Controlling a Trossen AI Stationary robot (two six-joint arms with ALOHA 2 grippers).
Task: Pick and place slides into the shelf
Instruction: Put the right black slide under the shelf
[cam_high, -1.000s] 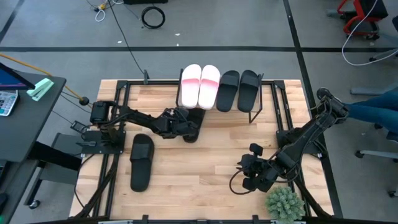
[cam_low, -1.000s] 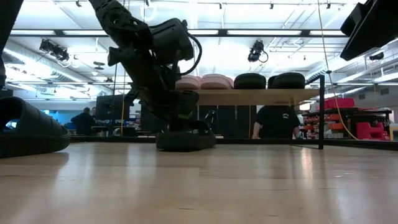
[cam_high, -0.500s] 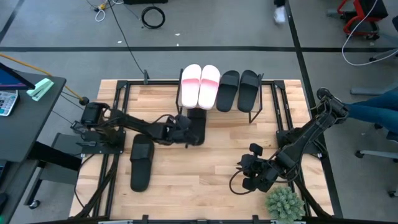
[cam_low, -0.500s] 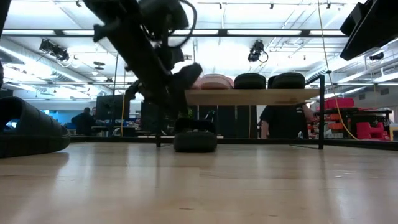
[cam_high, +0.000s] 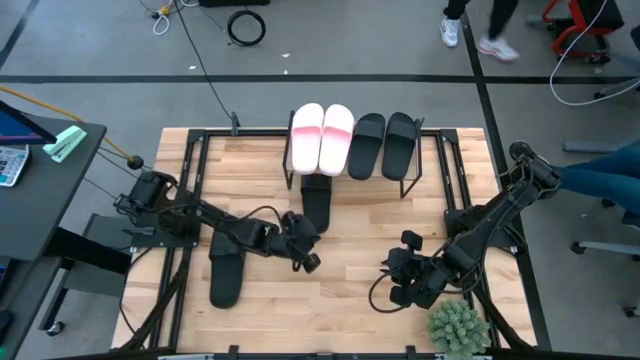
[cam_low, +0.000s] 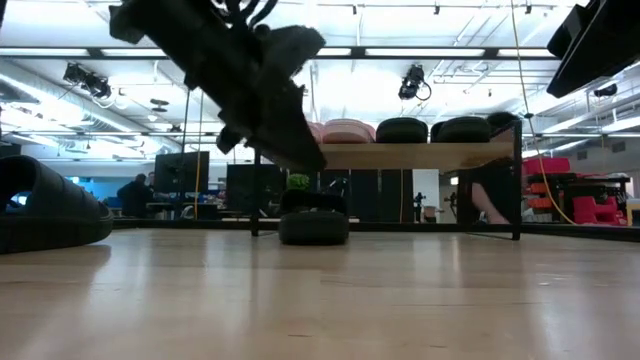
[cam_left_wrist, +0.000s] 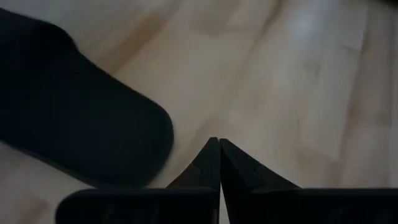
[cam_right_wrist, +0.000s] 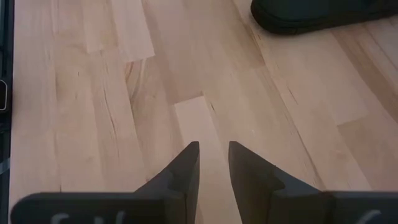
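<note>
The shelf (cam_high: 411, 186) stands at the table's far middle. Two pink slides (cam_high: 321, 137) and two black slides (cam_high: 385, 143) lie side by side on its upper board. A third black slide (cam_high: 316, 200) lies flat in front, its far end under the board. A fourth black slide (cam_high: 227, 262) lies on the table at the left. My left gripper (cam_high: 311, 263) hangs shut and empty above the wood, between those two slides and nearer the table's front. A black slide's rounded end (cam_left_wrist: 81, 118) shows beside its fingers. My right gripper (cam_high: 397, 285) waits open near the front right.
A small green plant (cam_high: 458, 325) stands at the near right corner, close to my right arm. Black frame rails (cam_high: 190, 190) run along the table's left and right sides. Bare wood (cam_high: 360, 240) lies between the two grippers.
My left gripper has let go of the black slide in front of the shelf. It has drawn back toward the table's near edge, rising a little and swinging about. The slide now lies flat with its far end under the board. A person has walked past behind the table.
</note>
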